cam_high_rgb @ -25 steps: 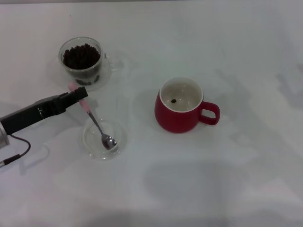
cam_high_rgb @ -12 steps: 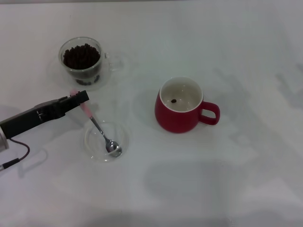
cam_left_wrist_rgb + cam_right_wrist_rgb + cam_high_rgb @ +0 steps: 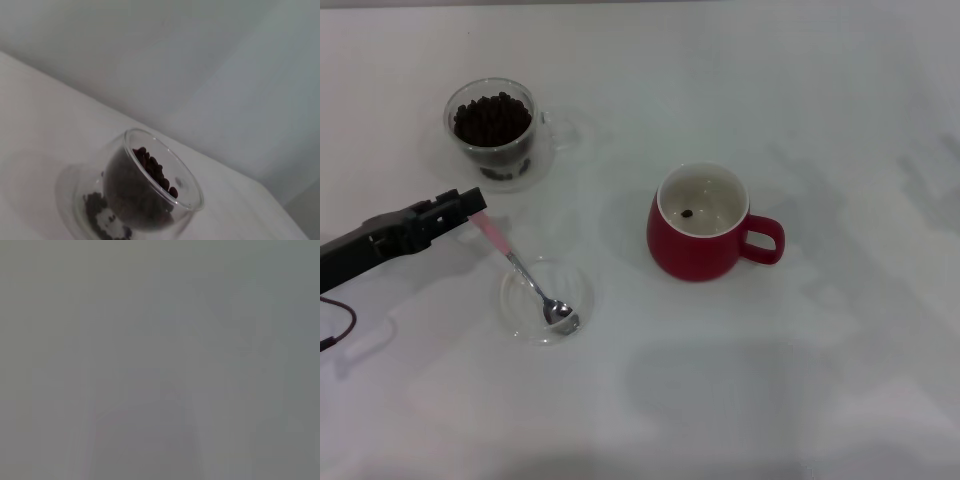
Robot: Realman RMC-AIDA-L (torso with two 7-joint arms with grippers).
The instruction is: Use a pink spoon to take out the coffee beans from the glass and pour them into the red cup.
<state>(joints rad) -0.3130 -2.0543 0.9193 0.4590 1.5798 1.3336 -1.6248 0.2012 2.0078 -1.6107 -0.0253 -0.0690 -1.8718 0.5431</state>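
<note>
Left gripper (image 3: 470, 203): it is sitting at the tip of the pale pink handle, beside the glass mug; whether its fingers are closed on the handle or just off it, I cannot tell.
Right gripper: it is not showing in any view.
Spoon: the small teaspoon with a pink handle and shiny metal bowl (image 3: 525, 275) is lying slanted, its bowl resting in the shallow clear glass dish (image 3: 580, 290), handle rising toward the gripper.
Glass: the clear double-walled mug (image 3: 496, 133) is standing upright, heaped with dark oval coffee beans (image 3: 492, 118).
Red cup: the rounded dark red ceramic mug (image 3: 698, 250) is standing well apart to the right, one bean showing on its white inside.
Risk: a thin end-of-handle hold would likely let the spoon pivot or slip; dragging it could slide the light dish.
</note>
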